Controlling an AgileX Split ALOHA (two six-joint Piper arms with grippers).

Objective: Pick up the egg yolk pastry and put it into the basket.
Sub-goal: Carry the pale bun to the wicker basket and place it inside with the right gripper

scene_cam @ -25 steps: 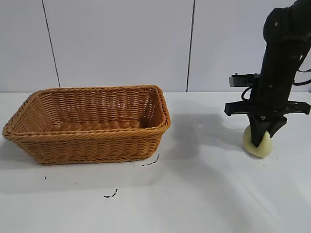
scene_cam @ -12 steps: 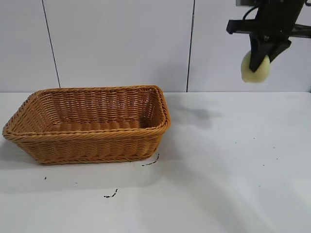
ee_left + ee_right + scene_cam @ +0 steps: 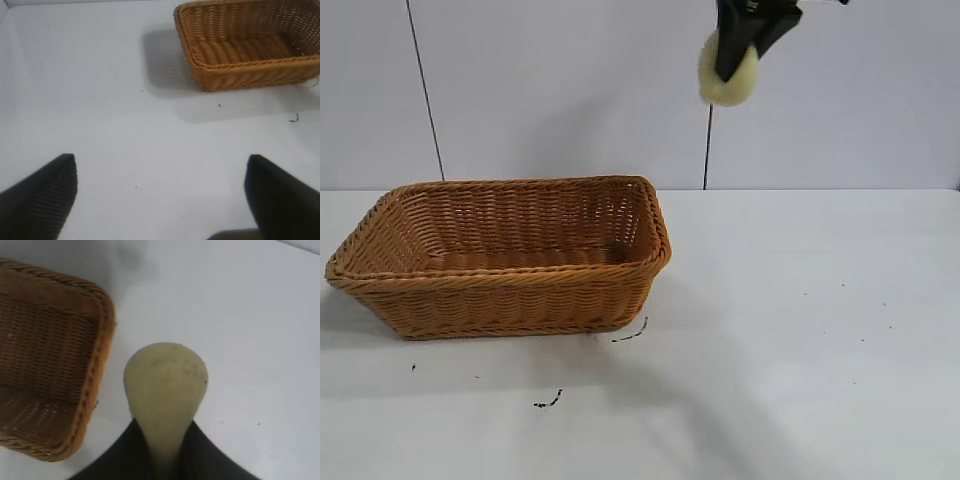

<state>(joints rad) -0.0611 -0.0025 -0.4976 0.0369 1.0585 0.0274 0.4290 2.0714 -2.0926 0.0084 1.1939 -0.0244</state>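
One pastry, one basket – pastry's airborne.
Right claw [image 3: 735, 55] clenched on egg yolk pastry [image 3: 728, 72], top centre; basket [image 3: 500, 285] lower left; left claw [image 3: 160, 192] gaping.

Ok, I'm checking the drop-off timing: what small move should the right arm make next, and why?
Probably carry on sideways toward the basket before lowering. The right gripper holds the pastry high above the table, pinched between its fingers, but the right wrist view shows the pastry over bare table just outside the basket's rim. Releasing here would likely miss.
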